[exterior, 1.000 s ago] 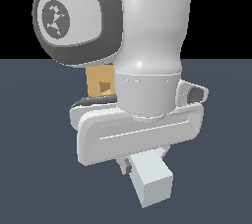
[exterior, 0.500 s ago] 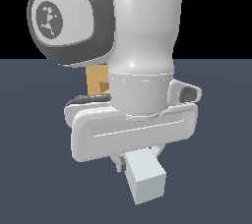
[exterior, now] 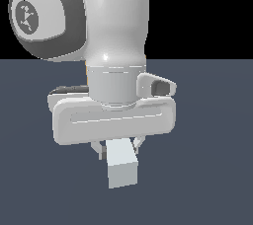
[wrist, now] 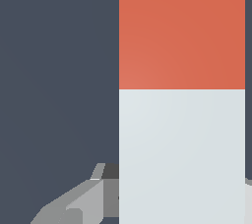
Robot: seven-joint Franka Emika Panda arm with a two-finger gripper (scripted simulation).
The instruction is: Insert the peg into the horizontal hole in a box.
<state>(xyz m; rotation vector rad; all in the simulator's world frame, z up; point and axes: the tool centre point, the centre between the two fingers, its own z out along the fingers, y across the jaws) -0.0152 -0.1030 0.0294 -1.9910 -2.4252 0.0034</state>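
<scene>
Exterior view, left to right: the arm's wrist housing (exterior: 44, 17) fills the upper left, and the gripper (exterior: 117, 146) hangs under the hand body just left of centre, jaws closed on the peg (exterior: 121, 166). Only the peg's white end shows here, sticking out toward the camera below the hand and off the dark floor (exterior: 212, 169). One finger (exterior: 101, 148) is just visible at the peg's left side; the other at its right. Wrist view shows the peg (wrist: 182, 95) lengthwise: white half nearest the fingers (wrist: 74, 203), red-orange half beyond. So the long axis looks roughly horizontal, running near-to-far, red end pointing away from the exterior camera. The box and the hole aren't identifiable in either current picture; there's only a thin orange-tan sliver at the arm's left edge, too small to call. If the box sits behind the arm, it lies off the red end, along the peg's axis. Judgement: the next move turns on lining that axis up with the hole's axis before pushing forward. Lateral and height offset can't be checked from here.
</scene>
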